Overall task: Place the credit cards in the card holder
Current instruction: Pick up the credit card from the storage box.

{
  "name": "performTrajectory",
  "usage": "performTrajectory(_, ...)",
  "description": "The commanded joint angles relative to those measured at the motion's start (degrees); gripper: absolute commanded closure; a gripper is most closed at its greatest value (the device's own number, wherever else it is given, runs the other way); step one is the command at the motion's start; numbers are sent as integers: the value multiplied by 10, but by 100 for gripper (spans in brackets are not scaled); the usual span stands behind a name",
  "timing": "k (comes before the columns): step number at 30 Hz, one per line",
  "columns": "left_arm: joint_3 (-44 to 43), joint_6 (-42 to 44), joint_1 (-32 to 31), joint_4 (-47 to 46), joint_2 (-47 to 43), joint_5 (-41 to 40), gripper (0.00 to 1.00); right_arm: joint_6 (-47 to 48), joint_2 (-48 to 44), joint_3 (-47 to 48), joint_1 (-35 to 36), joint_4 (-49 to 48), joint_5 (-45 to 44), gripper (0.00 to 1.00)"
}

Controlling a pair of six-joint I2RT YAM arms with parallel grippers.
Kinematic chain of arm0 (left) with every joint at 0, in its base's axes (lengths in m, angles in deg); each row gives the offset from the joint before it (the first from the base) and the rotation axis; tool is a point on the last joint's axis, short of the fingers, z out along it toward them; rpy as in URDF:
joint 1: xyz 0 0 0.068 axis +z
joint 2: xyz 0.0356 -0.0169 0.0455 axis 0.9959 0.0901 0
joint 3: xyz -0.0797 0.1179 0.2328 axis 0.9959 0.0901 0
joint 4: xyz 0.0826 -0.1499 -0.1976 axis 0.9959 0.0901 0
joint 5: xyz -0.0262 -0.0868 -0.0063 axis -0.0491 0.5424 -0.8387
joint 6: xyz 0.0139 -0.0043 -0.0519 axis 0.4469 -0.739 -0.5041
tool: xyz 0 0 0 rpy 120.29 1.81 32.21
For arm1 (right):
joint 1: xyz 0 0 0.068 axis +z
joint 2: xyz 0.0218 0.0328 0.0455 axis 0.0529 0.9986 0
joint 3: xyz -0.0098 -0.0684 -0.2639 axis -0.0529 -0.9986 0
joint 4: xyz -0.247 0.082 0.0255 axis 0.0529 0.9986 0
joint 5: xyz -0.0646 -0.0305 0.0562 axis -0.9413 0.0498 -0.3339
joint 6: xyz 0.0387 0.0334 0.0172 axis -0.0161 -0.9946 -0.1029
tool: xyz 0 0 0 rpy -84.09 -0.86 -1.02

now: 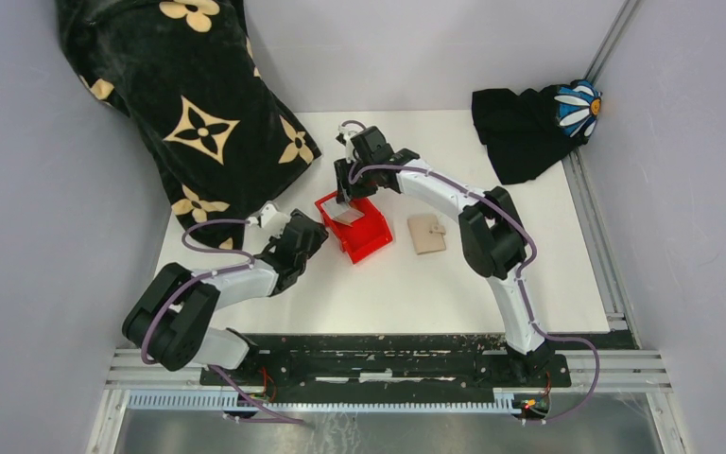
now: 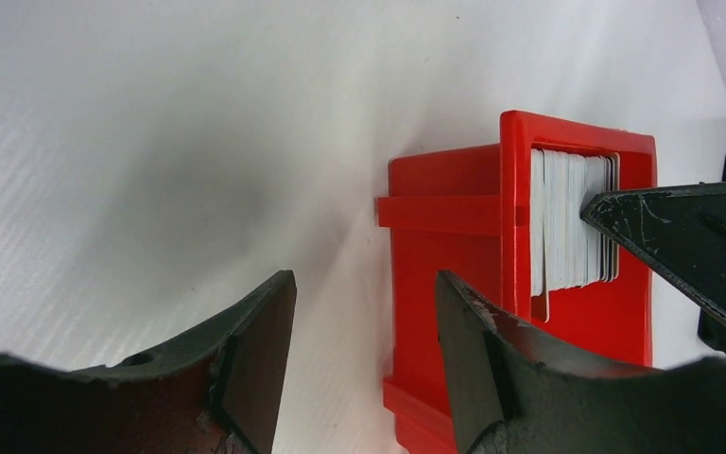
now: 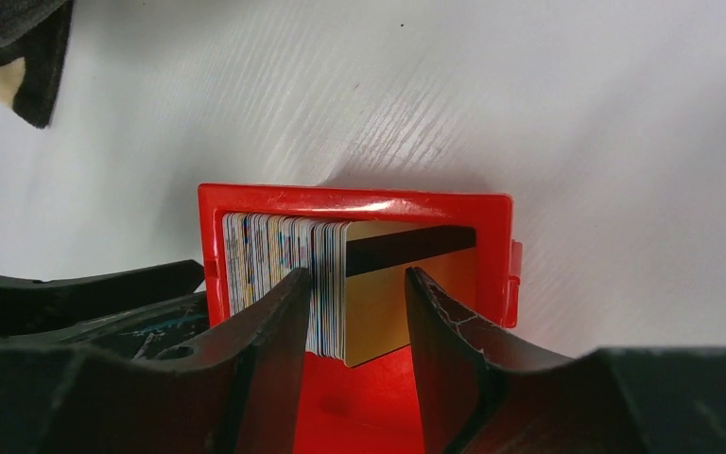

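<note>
right gripper [image 3: 354,284] tipped down over credit cards [image 3: 279,253]

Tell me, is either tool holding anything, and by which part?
Nothing yet. The right tool stands open astride the end credit cards in the red bin; the left tool is open and empty.

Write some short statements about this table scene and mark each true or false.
The credit cards stand on edge in the red bin. True.
The card holder lies open with a card inside. False: it lies shut on the table, beside the bin.
The left gripper holds a card. False: its jaws stand apart and empty.
The right gripper is at the bin, its jaws either side of some cards. True.
</note>
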Motion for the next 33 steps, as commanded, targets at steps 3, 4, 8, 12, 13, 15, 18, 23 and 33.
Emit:
performTrajectory(3, -29, 3, 4, -55, 25, 30, 38, -44, 11, 4, -15, -19, 44, 56)
performTrajectory(4, -30, 4, 4, -57, 30, 32, 39, -48, 10, 3, -16, -21, 50, 57)
performTrajectory(8, -42, 11, 4, -63, 45, 44, 40, -61, 2, -5, -17, -31, 65, 65)
performTrajectory(12, -48, 11, 4, -65, 50, 50, 40, -69, -16, -16, -15, -40, 72, 68)
performTrajectory(13, -49, 12, 4, -65, 51, 51, 41, -70, -20, -18, -15, -40, 71, 68)
performTrajectory(15, -50, 12, 4, -65, 50, 52, 41, -71, -27, -20, -13, -40, 70, 68)
performTrajectory(18, -51, 13, 4, -65, 47, 52, 41, -70, -40, -23, -9, -38, 66, 68)
performTrajectory(23, -50, 16, 3, -65, 41, 53, 42, -68, -55, -25, 0, -34, 53, 70)
performTrajectory(33, -46, 19, 4, -61, 22, 58, 42, -54, -83, -30, 14, -17, 20, 77)
